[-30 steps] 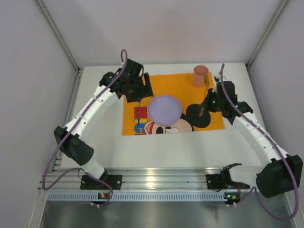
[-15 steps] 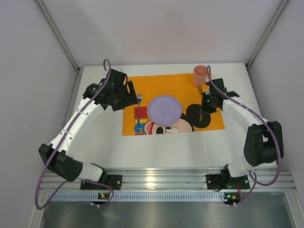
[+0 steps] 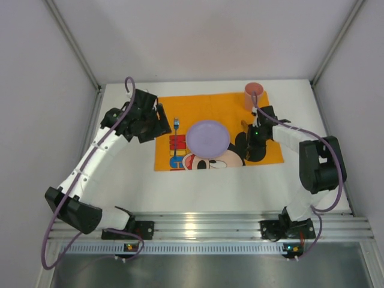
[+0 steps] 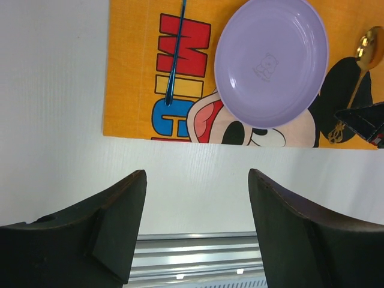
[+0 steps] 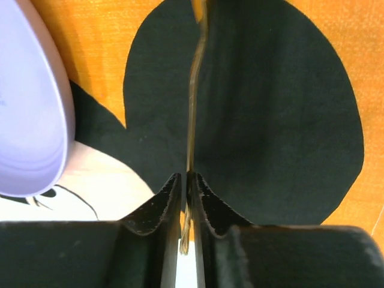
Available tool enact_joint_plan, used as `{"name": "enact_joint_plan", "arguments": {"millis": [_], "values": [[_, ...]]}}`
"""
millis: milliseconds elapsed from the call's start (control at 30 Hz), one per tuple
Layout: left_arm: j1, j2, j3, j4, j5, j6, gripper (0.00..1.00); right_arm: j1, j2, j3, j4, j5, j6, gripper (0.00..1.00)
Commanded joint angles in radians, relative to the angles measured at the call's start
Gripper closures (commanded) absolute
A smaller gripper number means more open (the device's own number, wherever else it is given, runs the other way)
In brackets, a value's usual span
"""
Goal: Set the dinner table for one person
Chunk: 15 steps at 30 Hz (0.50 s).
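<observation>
- Nearest the arm bases, the ribbed aluminium rail [image 3: 198, 231] edges the dinner table [image 3: 210, 189]. Its white top spreads beneath and around both grippers.
- The left gripper [image 4: 197, 180] hangs raised at the left edge of the orange Mickey Mouse placemat [image 4: 129, 90], fingers spread wide with nothing between them.
- Just to that gripper's right, a blue-handled utensil [image 4: 174, 60] lies on the placemat's lettering. The lilac plate [image 4: 271, 60] sits farther right, at the placemat's middle.
- The right gripper [image 5: 186, 177] is low over the placemat's black ear [image 5: 282, 132]. Its jaws are drawn nearly together about the thin handle of a gold spoon [image 5: 195, 90], which runs straight ahead from the fingertips. The plate lies to this gripper's left.
- Farthest back, a pink cup [image 3: 253, 95] stands upright at the placemat's rear edge, just beyond the right gripper.
</observation>
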Motion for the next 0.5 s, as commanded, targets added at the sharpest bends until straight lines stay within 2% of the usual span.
{"name": "enact_joint_plan", "arguments": {"millis": [0, 133, 333, 367, 433, 467], "values": [[0.006, -0.056, 0.035, -0.036, -0.025, -0.028, 0.27, 0.009, 0.018, 0.011, 0.08, 0.018, -0.021, 0.85], [0.006, -0.074, 0.035, -0.064, -0.028, -0.037, 0.27, 0.008, 0.03, 0.021, 0.089, 0.034, -0.011, 0.81], [0.006, -0.097, 0.032, -0.079, -0.038, -0.042, 0.27, 0.009, 0.018, 0.063, 0.039, 0.112, -0.017, 0.59], [0.006, -0.097, 0.029, -0.079, -0.041, -0.042, 0.27, 0.009, -0.001, 0.071, 0.024, 0.124, -0.02, 0.46], [0.006, -0.105, 0.016, -0.076, -0.051, -0.04, 0.24, 0.011, -0.059, 0.089, -0.015, 0.159, -0.02, 0.3], [0.006, -0.106, 0.011, -0.076, -0.054, -0.039, 0.2, 0.012, -0.086, 0.095, -0.032, 0.172, -0.02, 0.16]]}}
